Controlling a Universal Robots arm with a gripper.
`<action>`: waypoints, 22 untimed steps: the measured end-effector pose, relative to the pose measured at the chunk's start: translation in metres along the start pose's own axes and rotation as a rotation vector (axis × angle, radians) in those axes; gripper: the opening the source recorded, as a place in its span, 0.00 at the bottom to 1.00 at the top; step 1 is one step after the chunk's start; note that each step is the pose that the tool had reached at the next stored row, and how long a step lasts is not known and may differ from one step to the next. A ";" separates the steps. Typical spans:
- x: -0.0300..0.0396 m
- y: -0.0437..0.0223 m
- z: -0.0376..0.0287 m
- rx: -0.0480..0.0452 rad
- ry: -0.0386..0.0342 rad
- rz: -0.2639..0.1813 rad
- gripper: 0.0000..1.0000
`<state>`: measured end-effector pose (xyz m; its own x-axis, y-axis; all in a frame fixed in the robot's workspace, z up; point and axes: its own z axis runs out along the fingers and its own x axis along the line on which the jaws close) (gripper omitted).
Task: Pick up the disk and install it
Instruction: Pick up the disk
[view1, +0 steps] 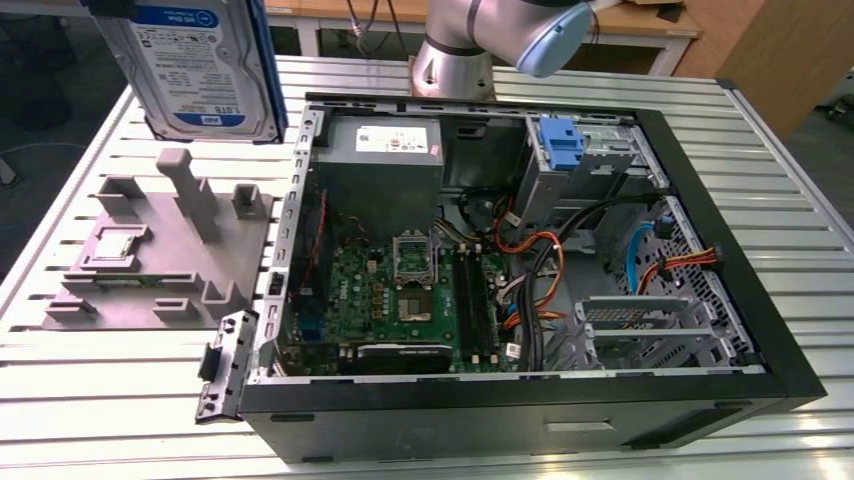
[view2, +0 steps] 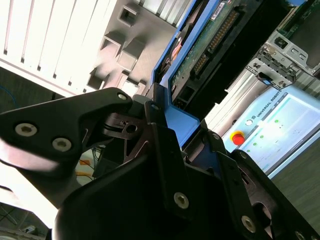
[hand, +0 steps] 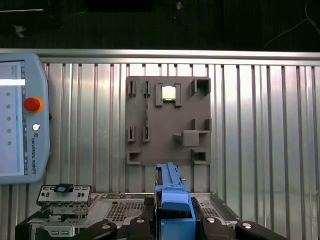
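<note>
The slatted metal bench (view1: 134, 420) lies below the end effector (hand: 172, 222) and carries everything else. The open computer case (view1: 534, 410) lies on it, below and to one side of the end effector, with its circuit board, cables and drive cages exposed. The robot arm (view1: 467, 40) stands beyond the case. A grey holder plate (hand: 167, 120) with raised blocks and slots lies flat on the bench just beside the case, almost straight beneath the end effector. A control tablet (hand: 20, 120) with a red button rests further off on the bench.

The end effector is clamped tight on the disk (view1: 200, 70), its black fingers (view2: 150, 107) pressed against the blue rail on the disk's edge. The disk hangs upright, lifted clear of the bench, above the far end of the plate and outside the case. A small square chip (hand: 170, 93) sits in a pocket of the plate.
</note>
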<state>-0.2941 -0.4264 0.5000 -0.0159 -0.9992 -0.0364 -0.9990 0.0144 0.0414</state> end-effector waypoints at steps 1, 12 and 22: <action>0.0000 -0.0002 0.0000 0.0000 0.0000 0.000 0.37; 0.0000 -0.0019 -0.0001 0.0000 0.0000 0.000 0.37; -0.0002 -0.0146 -0.0006 0.0000 0.0000 0.000 0.37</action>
<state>-0.2795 -0.4264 0.5000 -0.0159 -0.9992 -0.0364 -0.9990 0.0144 0.0414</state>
